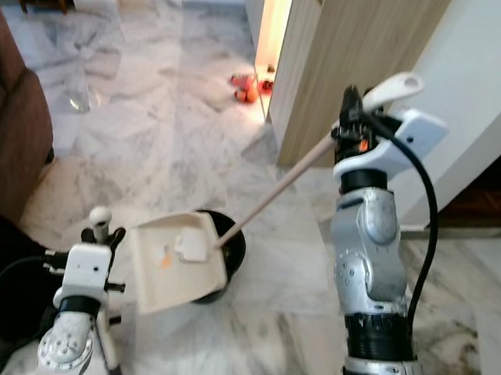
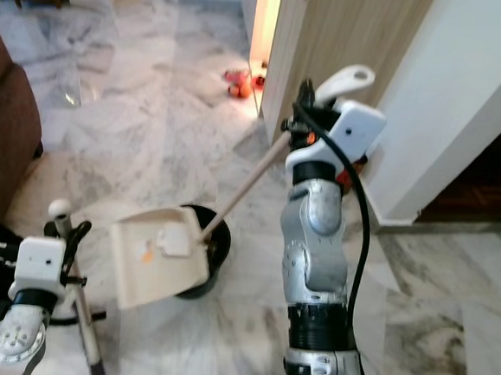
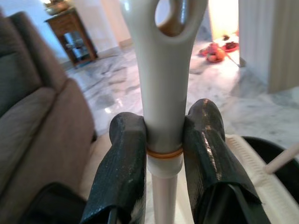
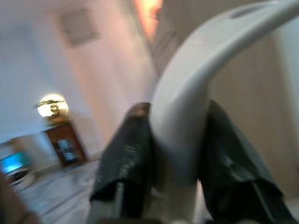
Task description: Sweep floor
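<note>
The cream dustpan is held about level, partly over the black bin on the marble floor, its debris still lying in it. Its long handle slants up to the right gripper, clenched on the curved grip. The left gripper is clamped on the broom handle, keeping the broom upright beside the bin, near the brown sofa.

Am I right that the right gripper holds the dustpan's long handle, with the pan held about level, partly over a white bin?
Not quite: the bin is black, not white, as the left eye view shows. The right gripper does hold the dustpan by its long handle, with the pan held about level, partly over that bin.
</note>
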You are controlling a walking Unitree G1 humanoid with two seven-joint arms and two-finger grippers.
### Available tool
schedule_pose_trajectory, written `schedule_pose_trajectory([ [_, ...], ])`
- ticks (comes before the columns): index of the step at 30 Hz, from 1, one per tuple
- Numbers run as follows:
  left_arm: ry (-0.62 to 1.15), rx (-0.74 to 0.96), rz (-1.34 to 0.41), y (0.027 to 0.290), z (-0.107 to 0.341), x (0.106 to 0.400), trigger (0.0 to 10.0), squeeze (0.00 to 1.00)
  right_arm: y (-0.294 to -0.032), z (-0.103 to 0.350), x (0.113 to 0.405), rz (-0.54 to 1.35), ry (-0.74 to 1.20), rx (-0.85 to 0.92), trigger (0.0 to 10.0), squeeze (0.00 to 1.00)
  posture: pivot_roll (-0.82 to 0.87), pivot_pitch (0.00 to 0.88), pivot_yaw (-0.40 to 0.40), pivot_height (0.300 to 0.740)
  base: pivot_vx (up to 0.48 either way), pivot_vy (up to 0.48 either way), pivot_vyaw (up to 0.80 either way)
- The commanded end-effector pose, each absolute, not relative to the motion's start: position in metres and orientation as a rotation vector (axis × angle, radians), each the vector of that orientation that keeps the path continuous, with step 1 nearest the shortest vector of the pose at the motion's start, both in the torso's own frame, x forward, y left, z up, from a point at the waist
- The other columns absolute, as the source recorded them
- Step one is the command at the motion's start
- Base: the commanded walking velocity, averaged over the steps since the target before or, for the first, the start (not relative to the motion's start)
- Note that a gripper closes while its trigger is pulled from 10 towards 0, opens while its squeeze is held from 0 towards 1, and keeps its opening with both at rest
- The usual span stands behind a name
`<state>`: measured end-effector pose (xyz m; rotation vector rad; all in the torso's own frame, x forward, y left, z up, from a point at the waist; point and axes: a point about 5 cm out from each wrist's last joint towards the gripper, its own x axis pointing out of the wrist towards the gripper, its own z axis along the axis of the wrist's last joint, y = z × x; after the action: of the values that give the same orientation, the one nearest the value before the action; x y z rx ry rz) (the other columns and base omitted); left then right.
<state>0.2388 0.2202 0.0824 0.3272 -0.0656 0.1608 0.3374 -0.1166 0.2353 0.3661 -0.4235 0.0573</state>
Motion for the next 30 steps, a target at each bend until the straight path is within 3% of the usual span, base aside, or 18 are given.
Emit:
schedule_pose_trajectory([
  [1, -0.107, 0.345, 0.164, 0.22, 0.09, 0.239, 10.0, 0.0, -0.121, 0.252, 0.335, 0.049, -0.498, 0.364, 10.0, 0.0, 0.19, 0.073, -0.034, 0.74, 0.379, 0.0, 0.0],
  [15, -0.118, 0.347, 0.17, 0.22, 0.092, 0.239, 10.0, 0.0, -0.12, 0.254, 0.334, 0.056, -0.508, 0.369, 10.0, 0.0, 0.19, 0.073, -0.035, 0.74, 0.372, 0.0, 0.0],
  [30, -0.132, 0.341, 0.16, 0.218, 0.092, 0.239, 10.0, 0.0, -0.107, 0.258, 0.326, 0.141, -0.544, 0.336, 10.0, 0.0, 0.19, 0.068, -0.033, 0.74, 0.0, 0.0, 0.0],
])
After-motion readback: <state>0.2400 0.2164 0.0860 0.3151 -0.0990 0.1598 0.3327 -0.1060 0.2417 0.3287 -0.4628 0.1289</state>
